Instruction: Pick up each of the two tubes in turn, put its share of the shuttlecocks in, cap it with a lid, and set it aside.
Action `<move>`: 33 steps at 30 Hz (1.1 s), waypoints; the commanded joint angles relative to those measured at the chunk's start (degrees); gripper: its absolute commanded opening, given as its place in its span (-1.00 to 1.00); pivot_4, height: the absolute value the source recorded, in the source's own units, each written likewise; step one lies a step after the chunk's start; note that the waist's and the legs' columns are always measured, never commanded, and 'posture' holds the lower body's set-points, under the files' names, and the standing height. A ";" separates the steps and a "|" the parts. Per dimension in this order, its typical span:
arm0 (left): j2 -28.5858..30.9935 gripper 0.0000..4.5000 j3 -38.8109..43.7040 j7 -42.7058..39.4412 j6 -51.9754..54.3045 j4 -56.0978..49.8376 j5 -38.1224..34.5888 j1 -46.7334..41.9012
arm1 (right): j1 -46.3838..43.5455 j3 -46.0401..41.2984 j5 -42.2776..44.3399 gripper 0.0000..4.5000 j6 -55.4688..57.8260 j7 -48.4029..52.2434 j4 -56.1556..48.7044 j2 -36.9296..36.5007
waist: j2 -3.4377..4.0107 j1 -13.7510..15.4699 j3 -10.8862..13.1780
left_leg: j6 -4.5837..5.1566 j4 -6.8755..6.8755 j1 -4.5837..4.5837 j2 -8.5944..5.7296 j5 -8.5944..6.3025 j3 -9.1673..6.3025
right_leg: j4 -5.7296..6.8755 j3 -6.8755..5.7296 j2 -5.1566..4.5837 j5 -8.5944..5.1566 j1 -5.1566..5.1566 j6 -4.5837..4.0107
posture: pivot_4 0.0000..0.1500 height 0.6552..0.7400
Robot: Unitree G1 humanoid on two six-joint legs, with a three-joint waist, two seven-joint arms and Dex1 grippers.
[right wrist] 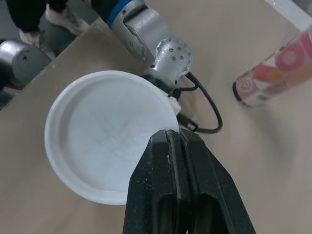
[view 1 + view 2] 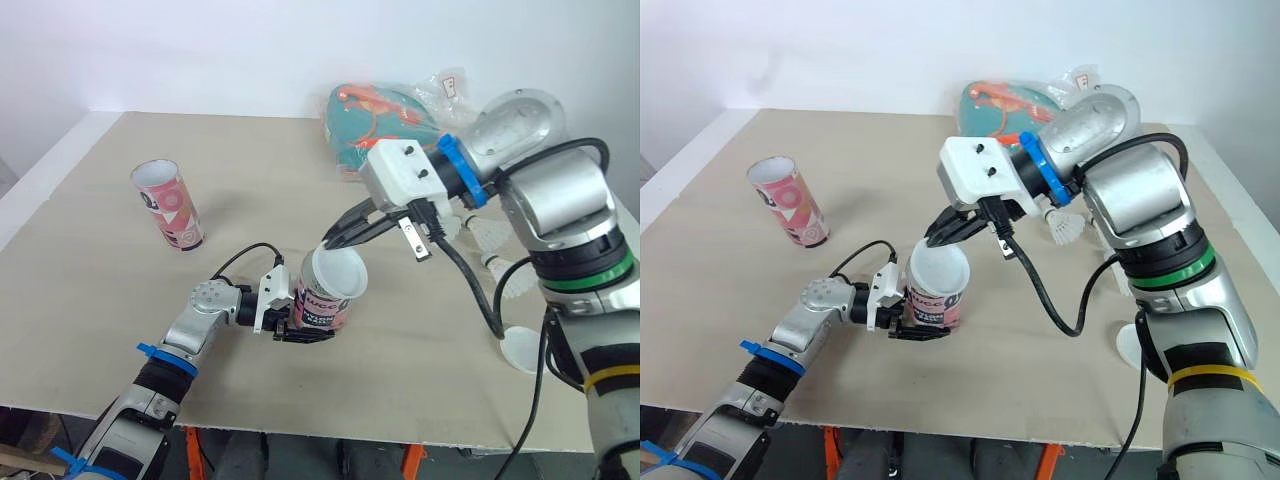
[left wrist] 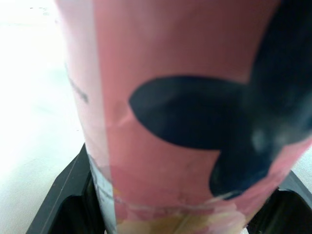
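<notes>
a: what has the left gripper got?
b: it's clamped round the pink tube, near the table's front edge.
a: and the right gripper?
b: pinched tight on the white lid's rim, lid over the tube's mouth.

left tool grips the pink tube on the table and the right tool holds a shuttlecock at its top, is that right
No: the right tool holds a white lid, not a shuttlecock, at the top of the pink tube, as the right wrist view shows. The left tool does grip that tube on the table.
</notes>
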 commanded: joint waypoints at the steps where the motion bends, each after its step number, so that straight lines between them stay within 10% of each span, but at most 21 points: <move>1: 0.79 0.32 -1.20 0.51 0.77 2.03 2.87 0.93 | -2.69 0.40 -1.59 -0.94 -3.86 2.46 1.83 1.27 | 0.00 0.00 0.00 | 0.00 0.00 0.00 0.00 0.00 0.00 | 0.00 0.00 0.00 0.00 0.00 0.00 | 1.00 1.00; 29: 1.07 0.32 -0.19 1.08 0.25 3.02 2.74 1.33 | 0.78 9.66 -7.66 -0.94 -19.08 1.41 2.11 -1.44 | -0.04 0.18 -0.12 | 0.01 -0.07 0.04 -0.01 0.02 0.00 | 0.00 0.00 0.00 -0.04 0.02 -0.02 | 1.00 1.00; 33: 1.24 0.32 -0.01 1.13 0.44 2.70 2.61 1.76 | 3.11 9.64 -12.08 -0.21 -20.92 -1.09 2.26 0.90 | -0.07 0.11 -0.32 | 0.01 -0.14 0.37 0.03 0.02 0.03 | 0.00 0.00 0.02 -0.06 0.22 -0.04 | 1.00 1.00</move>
